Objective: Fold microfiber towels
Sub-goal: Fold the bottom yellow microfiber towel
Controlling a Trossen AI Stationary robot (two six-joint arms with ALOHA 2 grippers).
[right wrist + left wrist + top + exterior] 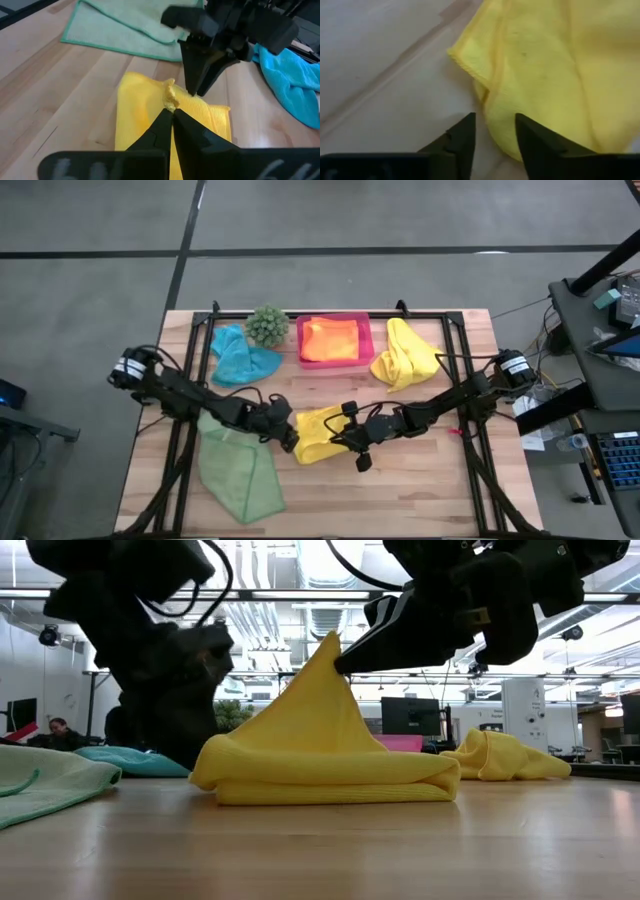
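Note:
A folded yellow towel (318, 436) lies at the middle of the table, one point of it pulled up into a peak (330, 650). My right gripper (171, 111) is shut on that peak. My left gripper (495, 119) stands open at the towel's left edge, fingers pointing down, with the folded border (492, 107) just beyond the gap. A light green towel (236, 470) lies spread at the near left. A teal towel (240, 358) and a second yellow towel (405, 356) lie crumpled at the back. An orange towel (330, 338) rests in the pink tray (366, 330). My right gripper pinches a small tuft of the yellow towel's upper layer (170, 99) between its fingertips, coming slanting down from the table's right. The tuft is drawn up into a taut peak while the rest of the towel (330, 780) lies folded on the table. Whether my left gripper touches the towel, I cannot tell.
A round spiky green plant (267, 325) stands at the back beside the pink tray. A black frame rail (330, 316) runs round the table's edges. Bare wood (400, 490) lies near the front right.

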